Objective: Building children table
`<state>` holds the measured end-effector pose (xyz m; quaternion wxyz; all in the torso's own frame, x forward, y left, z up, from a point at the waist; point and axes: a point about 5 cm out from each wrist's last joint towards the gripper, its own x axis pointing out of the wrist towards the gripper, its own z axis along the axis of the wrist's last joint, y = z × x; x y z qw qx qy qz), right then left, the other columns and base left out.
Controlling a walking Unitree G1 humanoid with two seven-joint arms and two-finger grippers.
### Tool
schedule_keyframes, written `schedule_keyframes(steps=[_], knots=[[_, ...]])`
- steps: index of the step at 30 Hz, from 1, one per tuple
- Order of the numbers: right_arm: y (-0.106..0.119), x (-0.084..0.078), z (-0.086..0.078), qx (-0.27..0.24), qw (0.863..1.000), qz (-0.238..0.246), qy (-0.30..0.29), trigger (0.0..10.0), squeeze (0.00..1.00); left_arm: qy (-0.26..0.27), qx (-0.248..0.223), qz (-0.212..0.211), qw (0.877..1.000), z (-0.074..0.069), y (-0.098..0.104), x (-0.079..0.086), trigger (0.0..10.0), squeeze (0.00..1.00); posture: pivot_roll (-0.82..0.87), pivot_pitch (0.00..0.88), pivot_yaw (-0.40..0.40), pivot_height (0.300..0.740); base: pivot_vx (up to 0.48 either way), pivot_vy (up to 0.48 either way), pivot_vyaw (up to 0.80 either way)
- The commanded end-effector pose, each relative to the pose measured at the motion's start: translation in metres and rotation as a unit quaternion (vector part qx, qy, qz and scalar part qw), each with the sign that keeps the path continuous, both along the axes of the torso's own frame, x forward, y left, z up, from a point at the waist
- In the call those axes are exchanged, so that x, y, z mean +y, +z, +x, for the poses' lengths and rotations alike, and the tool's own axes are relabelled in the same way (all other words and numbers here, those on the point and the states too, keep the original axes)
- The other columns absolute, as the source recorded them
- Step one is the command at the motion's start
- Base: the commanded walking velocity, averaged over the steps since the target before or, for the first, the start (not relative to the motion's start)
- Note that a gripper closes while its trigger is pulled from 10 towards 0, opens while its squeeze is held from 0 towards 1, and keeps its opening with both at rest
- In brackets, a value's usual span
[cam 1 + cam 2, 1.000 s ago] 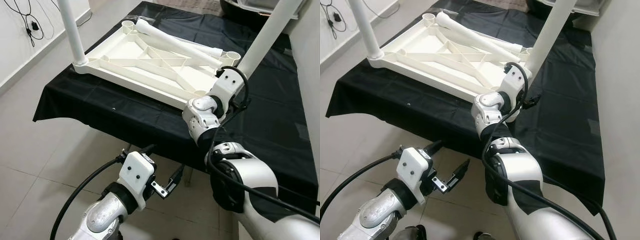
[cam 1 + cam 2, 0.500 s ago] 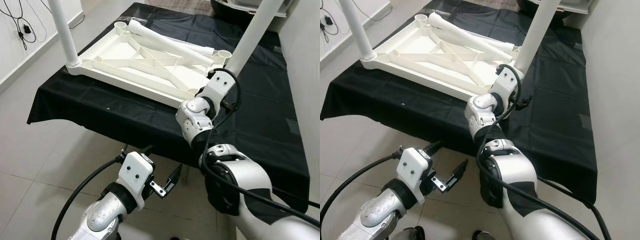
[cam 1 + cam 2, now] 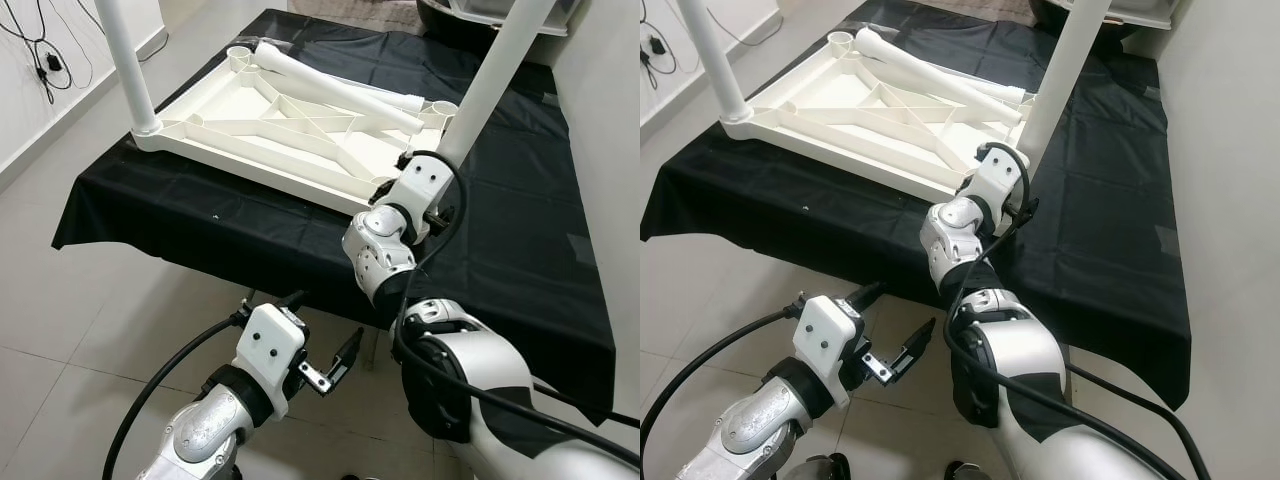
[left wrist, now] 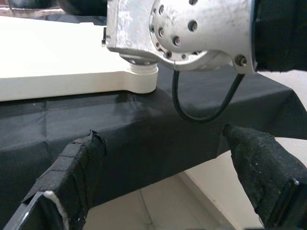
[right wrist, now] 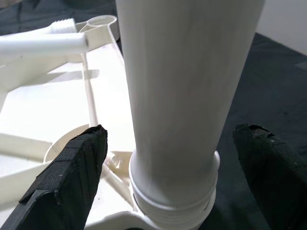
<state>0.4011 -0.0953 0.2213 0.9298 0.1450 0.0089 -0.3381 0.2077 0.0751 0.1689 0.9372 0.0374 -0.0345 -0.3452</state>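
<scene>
Between the spread fingers of your right gripper (image 5: 168, 182) stands an upright white leg (image 5: 184, 86), seated in a corner socket of the upside-down tabletop (image 3: 270, 125) on the black-draped bench (image 3: 520, 215), with neither finger touching it. Your left gripper (image 4: 168, 177) hangs wide open and empty in front of the bench edge, the tabletop's near corner beyond it.

Bright, even indoor light; soft shadows under the counter (image 3: 250, 240); head views sharp, wrist views blurred up close.
</scene>
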Motion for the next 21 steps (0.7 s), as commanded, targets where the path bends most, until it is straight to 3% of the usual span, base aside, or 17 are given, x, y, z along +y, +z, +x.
schedule_keyframes(steps=[1, 13, 21], knots=[[-0.007, 0.0, -0.001, 0.011, 1.0, 0.006, 0.005, 10.0, 0.0, 0.002, 0.006, 0.012, 1.0, 0.0, -0.006, 0.002, 10.0, 0.0, 0.14, 0.173, -0.074, 0.74, 0.0, 0.0, 0.0], [-0.015, -0.006, -0.003, 0.016, 1.0, 0.011, 0.013, 10.0, 0.0, -0.002, 0.001, 0.012, 1.0, 0.003, -0.005, 0.0, 10.0, 0.0, 0.13, 0.152, -0.066, 0.74, 0.0, 0.0, 0.0], [-0.032, -0.009, -0.018, 0.021, 0.999, -0.018, 0.045, 10.0, 0.0, 0.003, -0.002, 0.015, 1.0, 0.01, -0.007, 0.005, 10.0, 0.0, 0.12, 0.129, -0.062, 0.74, 0.0, 0.0, 0.0]])
